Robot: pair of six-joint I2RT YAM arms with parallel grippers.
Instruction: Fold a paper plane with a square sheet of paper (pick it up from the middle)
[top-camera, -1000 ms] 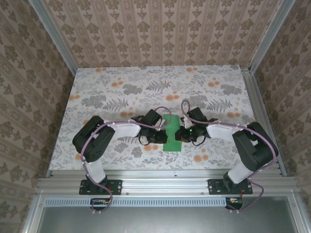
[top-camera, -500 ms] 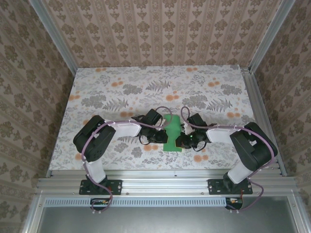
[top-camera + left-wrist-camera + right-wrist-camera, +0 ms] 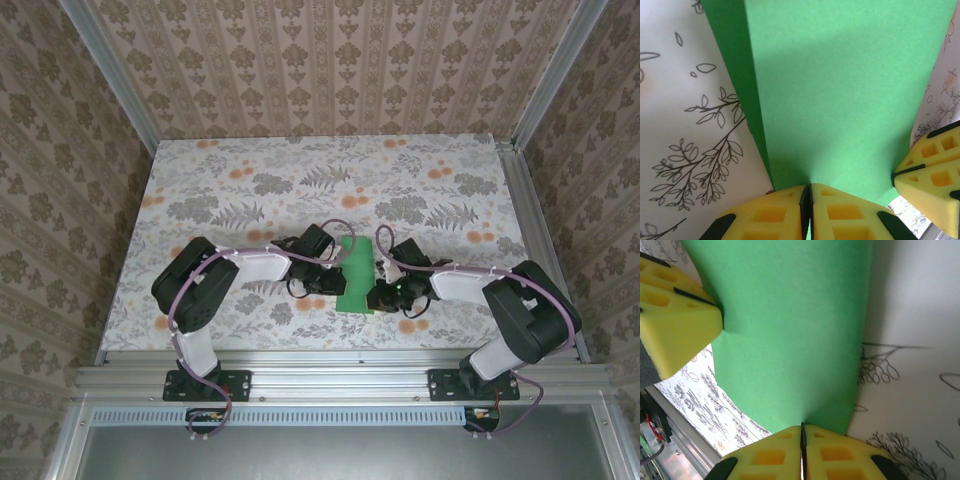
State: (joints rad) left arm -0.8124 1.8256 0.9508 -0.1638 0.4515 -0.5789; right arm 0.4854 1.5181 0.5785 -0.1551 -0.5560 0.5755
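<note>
The thin, bright green, matte sheet of paper is located between the white-and-black left arm and right arm, over the near middle of the floral-patterned worktop; in the top view it presents as a narrow strip, wider at its near end. The left jaws are fully closed on the sheet's left edge; in the left wrist view their yellow fingers meet with no gap, the paper pinched in the seam. The right jaws are likewise fully closed on the right edge; their yellow fingers are pressed together on the paper. A darker green band is seen along one side of the sheet; whether the sheet touches the worktop cannot be told.
</note>
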